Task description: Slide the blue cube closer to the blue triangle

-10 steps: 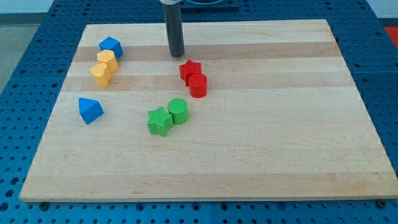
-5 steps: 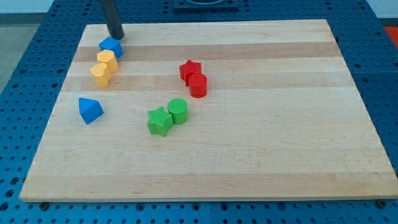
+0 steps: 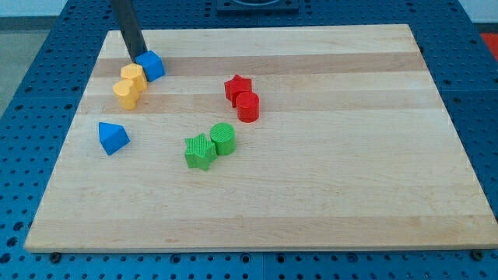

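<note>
The blue cube (image 3: 152,65) lies near the board's top left corner, touching the upper of two yellow blocks (image 3: 133,75). My tip (image 3: 135,55) rests against the cube's upper left side. The blue triangle (image 3: 112,138) lies well below, toward the view's left edge of the board, apart from the other blocks.
The second yellow block (image 3: 125,92) sits just below the first. A red star (image 3: 237,86) and a red cylinder (image 3: 248,106) touch each other near the middle. A green star (image 3: 200,151) and a green cylinder (image 3: 223,138) touch below them. The wooden board (image 3: 350,155) lies on a blue perforated table.
My tip has swept from the board's top middle to the top left corner, then pushed against the blue cube. The cube has shifted a little to the right and turned.
</note>
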